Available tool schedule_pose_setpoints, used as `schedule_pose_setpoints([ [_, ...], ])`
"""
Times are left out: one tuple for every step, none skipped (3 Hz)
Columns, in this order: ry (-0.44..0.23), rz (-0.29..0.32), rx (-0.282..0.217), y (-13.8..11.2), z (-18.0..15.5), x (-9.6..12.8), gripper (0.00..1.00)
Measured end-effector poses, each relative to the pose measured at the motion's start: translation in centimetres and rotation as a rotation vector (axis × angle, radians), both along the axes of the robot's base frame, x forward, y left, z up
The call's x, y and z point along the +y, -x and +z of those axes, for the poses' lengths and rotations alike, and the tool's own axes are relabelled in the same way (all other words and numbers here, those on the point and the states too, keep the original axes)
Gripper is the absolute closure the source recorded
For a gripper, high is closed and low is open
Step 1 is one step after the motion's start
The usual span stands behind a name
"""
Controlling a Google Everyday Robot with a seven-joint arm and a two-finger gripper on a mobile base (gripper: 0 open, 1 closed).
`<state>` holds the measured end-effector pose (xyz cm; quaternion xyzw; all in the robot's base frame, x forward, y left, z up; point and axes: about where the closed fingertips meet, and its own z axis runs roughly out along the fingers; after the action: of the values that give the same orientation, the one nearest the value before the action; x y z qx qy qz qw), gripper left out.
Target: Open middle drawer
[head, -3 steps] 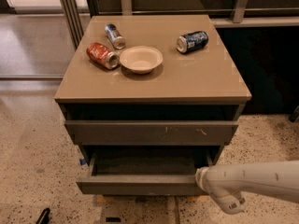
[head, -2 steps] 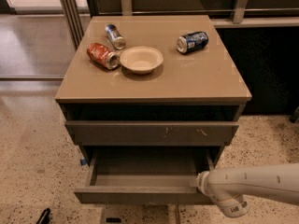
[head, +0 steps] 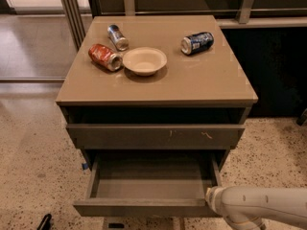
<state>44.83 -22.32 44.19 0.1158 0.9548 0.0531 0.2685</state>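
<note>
The middle drawer point(head: 144, 208) is pulled well out of the grey-brown cabinet toward me. Its plain flat front is at the bottom of the camera view and its empty grey inner tray point(head: 153, 186) is exposed. My gripper point(head: 211, 201) is at the end of the white arm coming in from the lower right. It sits at the right end of the drawer's front, against its top edge. The arm doesn't hide the gripper's tip.
Above is the taller drawer front with pale scratch marks point(head: 153, 136), closed. On the cabinet top point(head: 201, 85) lie a red can point(head: 104, 57), a silver can point(head: 117, 37), a blue can point(head: 197, 42) and a cream bowl point(head: 144, 60). Speckled floor lies on both sides, with a dark wall to the right.
The middle drawer has slid farther out toward me, showing more of its tray. The arm has drawn back with the drawer's front.
</note>
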Motion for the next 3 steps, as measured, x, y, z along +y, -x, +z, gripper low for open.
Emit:
schedule_pose_setpoints([
  [-0.001, -0.009, 0.038, 0.2, -0.8, 0.1, 1.00],
  [-0.014, -0.025, 0.083, 1.6, -1.5, 0.0, 1.00],
  [-0.023, -0.029, 0.090, 1.9, -1.3, 0.2, 1.00],
])
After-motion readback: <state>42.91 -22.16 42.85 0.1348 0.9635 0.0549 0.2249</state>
